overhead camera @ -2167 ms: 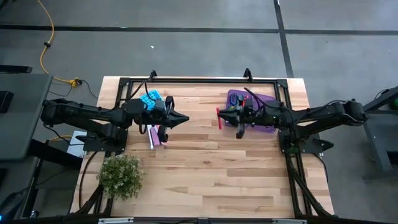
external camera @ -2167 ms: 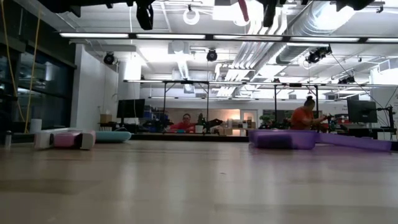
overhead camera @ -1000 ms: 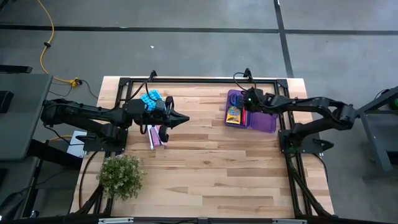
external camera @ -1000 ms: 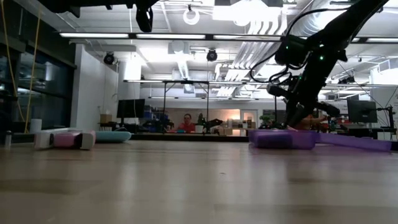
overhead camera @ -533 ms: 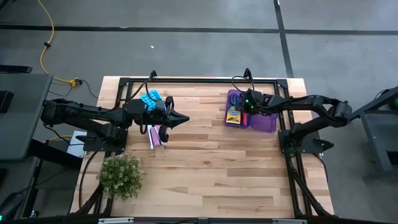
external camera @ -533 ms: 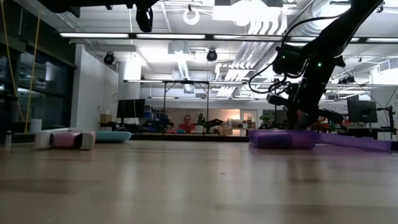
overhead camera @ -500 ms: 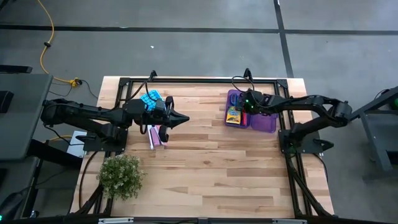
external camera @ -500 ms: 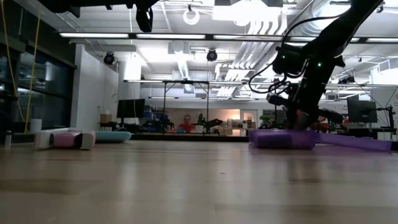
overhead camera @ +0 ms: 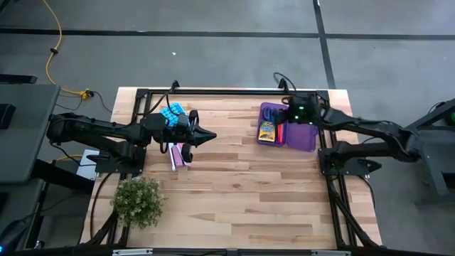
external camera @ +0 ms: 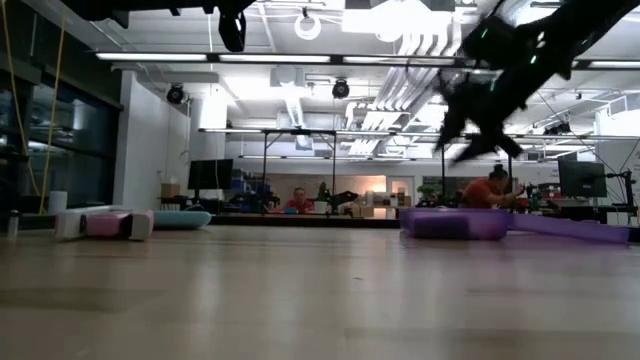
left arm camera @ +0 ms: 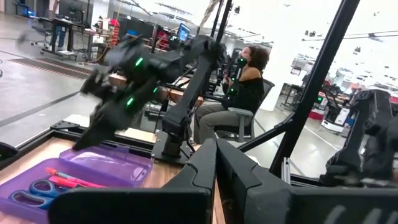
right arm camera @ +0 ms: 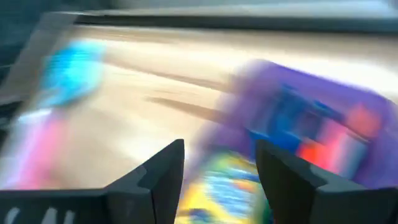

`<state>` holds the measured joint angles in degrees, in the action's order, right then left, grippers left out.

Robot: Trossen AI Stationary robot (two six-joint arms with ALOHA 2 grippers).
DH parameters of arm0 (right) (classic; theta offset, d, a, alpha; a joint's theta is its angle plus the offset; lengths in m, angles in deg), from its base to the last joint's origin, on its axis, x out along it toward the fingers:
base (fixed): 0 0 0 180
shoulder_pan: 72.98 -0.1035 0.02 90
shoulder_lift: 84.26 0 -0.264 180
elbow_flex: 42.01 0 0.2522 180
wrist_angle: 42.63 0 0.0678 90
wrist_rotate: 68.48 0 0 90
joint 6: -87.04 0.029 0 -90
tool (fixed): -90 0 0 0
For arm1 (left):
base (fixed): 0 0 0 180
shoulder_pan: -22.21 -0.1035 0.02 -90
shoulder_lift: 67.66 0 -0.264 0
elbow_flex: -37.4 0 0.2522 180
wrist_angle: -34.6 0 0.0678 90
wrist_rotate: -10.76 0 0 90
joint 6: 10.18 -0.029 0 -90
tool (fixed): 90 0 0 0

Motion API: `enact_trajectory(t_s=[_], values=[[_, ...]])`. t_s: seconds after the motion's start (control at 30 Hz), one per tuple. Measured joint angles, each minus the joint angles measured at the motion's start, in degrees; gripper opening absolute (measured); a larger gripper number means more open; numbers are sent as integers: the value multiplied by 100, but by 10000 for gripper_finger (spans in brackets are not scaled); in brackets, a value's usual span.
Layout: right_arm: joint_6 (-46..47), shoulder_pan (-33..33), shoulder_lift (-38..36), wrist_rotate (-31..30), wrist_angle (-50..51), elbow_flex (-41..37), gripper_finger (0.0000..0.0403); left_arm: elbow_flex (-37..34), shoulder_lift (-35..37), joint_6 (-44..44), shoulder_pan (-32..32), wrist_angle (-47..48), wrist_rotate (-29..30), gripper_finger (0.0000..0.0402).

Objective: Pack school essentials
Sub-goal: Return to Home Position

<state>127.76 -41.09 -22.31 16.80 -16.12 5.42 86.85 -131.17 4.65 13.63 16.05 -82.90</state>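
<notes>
An open purple case lies at the table's far right. In it lie a yellow crayon box, blue-handled scissors and a red pen. My right gripper hangs open above the case, slanting down, with nothing between its fingers. In the low view it is well clear of the case. My left gripper is shut and level above the table's left middle. Below it lie pink stationery and a blue item.
A bushy green plant stands at the near left corner. A black frame runs along the table's far edge. Bare wood spans the middle and near side. People sit in the room beyond the table.
My right gripper has opened inside the purple case, then risen clear of it and drawn back toward the table's right edge, rolling as it went. The red pen now lies in the case beside the crayon box.
</notes>
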Motion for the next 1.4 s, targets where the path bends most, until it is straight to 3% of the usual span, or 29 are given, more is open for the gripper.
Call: enact_trajectory(t_s=[0.17,0.3,0.5,0.73,1.4], values=[[-925,-356,-1129,1469,-1160,0,191,0,0,2,-2,-4,0,0],[-1457,-908,-1730,1930,-1913,4,176,0,0,5,-1,-4,0,0],[-2154,-1717,-2043,1656,-2239,7,125,0,1,212,-3,-2,-2,0],[-2907,-2146,-1952,1424,-2289,7,9,2,409,411,-288,691,-321,0],[-3145,-2189,-1960,1760,-2310,7,1,2,2675,-14,-976,2794,-254,0]])
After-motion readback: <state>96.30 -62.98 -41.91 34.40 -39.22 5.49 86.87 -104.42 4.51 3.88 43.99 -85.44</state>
